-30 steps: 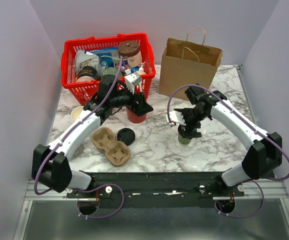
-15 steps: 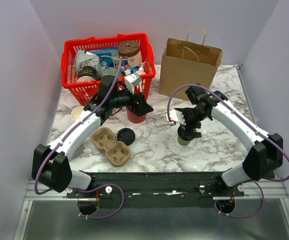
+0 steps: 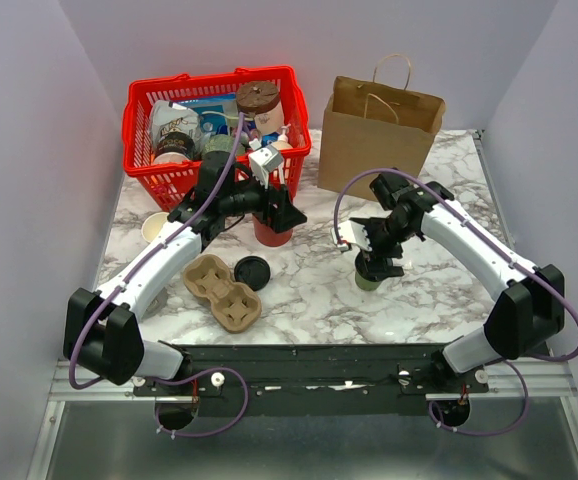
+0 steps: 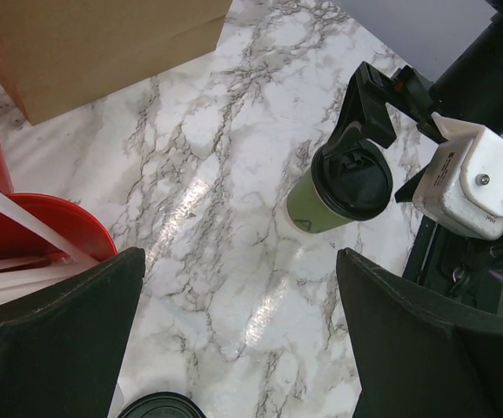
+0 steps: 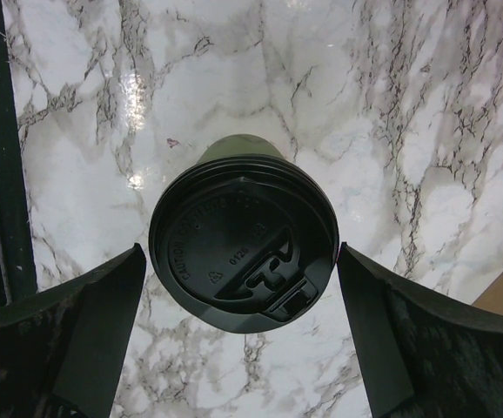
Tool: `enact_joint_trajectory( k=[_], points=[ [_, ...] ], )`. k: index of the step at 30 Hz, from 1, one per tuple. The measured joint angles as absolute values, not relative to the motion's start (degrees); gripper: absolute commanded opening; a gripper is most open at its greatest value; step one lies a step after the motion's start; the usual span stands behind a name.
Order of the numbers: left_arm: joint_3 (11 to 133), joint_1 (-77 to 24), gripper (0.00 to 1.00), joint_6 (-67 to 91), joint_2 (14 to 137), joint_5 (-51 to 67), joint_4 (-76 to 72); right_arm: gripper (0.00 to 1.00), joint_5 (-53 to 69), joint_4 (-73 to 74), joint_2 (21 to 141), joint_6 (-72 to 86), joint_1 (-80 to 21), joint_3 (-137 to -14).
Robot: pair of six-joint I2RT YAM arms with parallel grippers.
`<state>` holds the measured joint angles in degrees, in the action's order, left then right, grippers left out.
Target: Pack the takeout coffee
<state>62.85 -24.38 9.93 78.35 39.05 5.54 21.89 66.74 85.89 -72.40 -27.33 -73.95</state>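
Observation:
The takeout coffee (image 3: 368, 280), a green cup with a black lid, stands upright on the marble table right of centre. It also shows in the left wrist view (image 4: 338, 187) and the right wrist view (image 5: 243, 248). My right gripper (image 3: 376, 262) is open and sits directly above the cup. In the right wrist view (image 5: 241, 261) its fingers stand on either side of the lid, close to the rim but not closed on it. My left gripper (image 3: 285, 214) is open and empty, next to a red cup (image 3: 272, 233). It holds nothing in its own view (image 4: 240, 261).
A brown paper bag (image 3: 374, 135) stands at the back right. A red basket (image 3: 141, 112) full of items is at the back left. A cardboard cup carrier (image 3: 225, 291) and a loose black lid (image 3: 253, 272) lie front left. A lidless cup lies at the left edge.
My right gripper has shifted slightly over the coffee cup. The left arm has not moved.

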Motion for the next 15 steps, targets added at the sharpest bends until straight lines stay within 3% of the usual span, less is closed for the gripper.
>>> enact_joint_trajectory(
  k=[15],
  points=[
    [62.8, -24.4, 0.99, 10.8, 78.6, 39.1, 5.2, 0.81, 20.5, 67.0, 86.1, -71.3, -27.3, -74.0]
  ],
)
